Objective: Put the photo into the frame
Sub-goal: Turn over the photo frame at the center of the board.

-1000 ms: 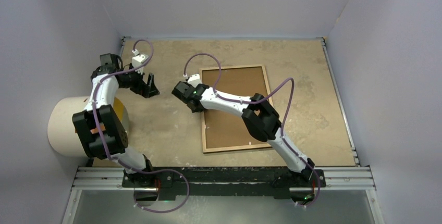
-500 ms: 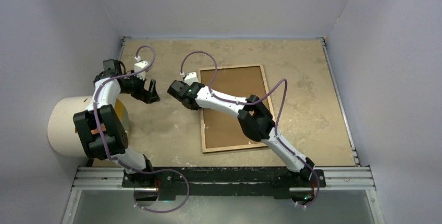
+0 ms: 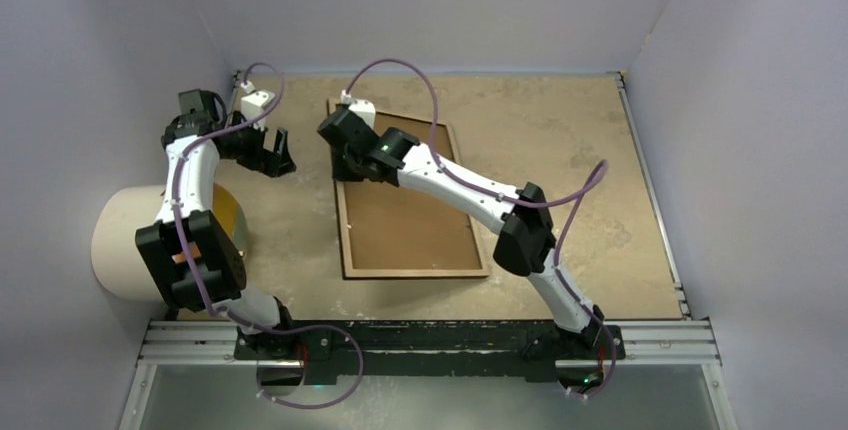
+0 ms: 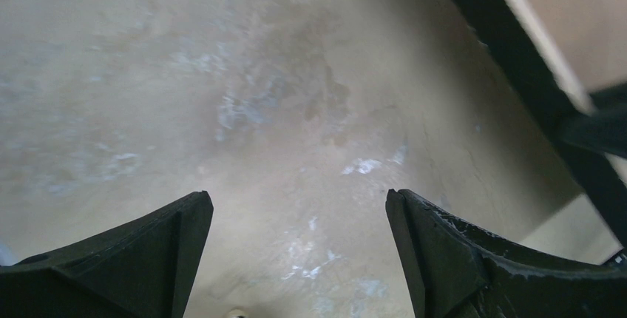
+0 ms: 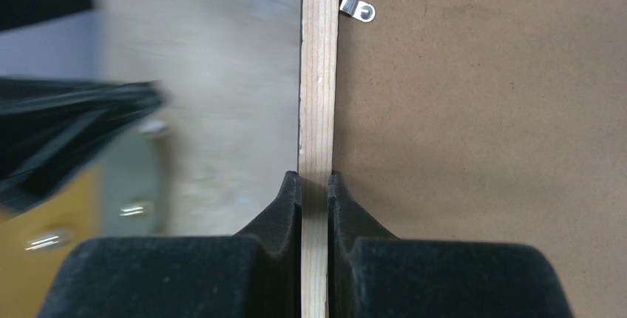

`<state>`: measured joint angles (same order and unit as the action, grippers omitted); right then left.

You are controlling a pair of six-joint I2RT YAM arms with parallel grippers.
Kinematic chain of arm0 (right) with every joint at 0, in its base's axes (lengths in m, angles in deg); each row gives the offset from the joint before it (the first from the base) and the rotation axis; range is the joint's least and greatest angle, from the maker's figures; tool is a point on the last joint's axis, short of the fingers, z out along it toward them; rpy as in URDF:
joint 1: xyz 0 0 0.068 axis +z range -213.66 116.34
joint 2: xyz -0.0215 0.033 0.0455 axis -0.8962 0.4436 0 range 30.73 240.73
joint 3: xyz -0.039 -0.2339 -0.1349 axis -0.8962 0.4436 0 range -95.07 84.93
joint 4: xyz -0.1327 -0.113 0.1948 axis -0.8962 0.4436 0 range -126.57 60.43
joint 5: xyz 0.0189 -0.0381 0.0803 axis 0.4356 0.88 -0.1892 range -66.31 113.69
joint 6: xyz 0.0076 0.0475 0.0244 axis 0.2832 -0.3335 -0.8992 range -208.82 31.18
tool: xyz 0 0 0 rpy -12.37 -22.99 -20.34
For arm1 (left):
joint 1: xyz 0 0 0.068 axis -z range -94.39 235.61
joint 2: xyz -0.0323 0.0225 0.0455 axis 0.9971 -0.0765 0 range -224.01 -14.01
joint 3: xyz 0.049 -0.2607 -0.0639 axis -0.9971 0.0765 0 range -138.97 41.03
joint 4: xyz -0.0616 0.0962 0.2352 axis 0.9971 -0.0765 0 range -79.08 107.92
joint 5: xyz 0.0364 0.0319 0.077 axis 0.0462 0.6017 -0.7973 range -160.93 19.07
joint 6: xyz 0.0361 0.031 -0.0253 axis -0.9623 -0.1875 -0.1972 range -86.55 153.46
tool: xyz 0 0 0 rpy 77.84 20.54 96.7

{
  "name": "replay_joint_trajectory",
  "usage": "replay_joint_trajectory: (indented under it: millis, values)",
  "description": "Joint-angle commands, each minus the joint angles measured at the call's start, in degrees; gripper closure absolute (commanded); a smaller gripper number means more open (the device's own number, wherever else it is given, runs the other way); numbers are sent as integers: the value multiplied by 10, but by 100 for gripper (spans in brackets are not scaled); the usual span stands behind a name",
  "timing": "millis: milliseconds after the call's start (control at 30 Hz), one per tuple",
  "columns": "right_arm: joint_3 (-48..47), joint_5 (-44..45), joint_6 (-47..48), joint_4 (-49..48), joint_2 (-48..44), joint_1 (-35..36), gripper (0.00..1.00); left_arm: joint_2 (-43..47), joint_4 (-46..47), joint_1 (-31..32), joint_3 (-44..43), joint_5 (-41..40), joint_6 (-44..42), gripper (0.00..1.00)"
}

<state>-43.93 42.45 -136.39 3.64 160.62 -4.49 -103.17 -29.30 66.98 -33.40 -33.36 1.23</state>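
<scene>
Frame (image 5: 319,74) tilted up off desk (image 3: 580,170), wood back up, apparently for loading. Right gripper (image 5: 314,181): jaws pinched on frame's left rail near far corner, lifting and tipping it. Left gripper (image 4: 296,207): jaws wide, hovering over desk alongside. Photo not in view.

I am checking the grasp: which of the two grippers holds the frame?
The right gripper, pinched shut on the wood edge of the frame. The left gripper hangs open over the table, touching nothing.
</scene>
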Motion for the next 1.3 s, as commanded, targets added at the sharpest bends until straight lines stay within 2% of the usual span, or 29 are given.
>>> replay_joint_trajectory:
  millis: [0,200,300,400,700,900,1133,1200,1267]
  values:
    - [-33,-82,-82,-148,-89,1,100,19,-13,-18,-62,-20,47,4]
    - [116,-130,-170,-342,-184,-15,100,49,-51,-18,-104,8,34,4]
    - [163,-164,-219,-393,-196,-35,100,63,-63,-18,-116,13,30,4]
    - [231,-218,-302,-503,-206,-56,100,68,-71,-18,-128,19,32,4]
    - [270,-287,-403,-638,-202,-95,100,77,-57,9,-161,38,72,5]
    - [240,-318,-422,-653,-184,-100,100,76,-34,77,-175,-11,105,5]
    - [346,-349,-444,-703,-233,-132,100,60,-23,109,-205,-29,125,6]
    - [364,-370,-436,-684,-245,-145,100,54,-13,126,-207,-36,130,6]
    - [362,-381,-406,-618,-254,-155,100,46,7,148,-201,-52,131,6]
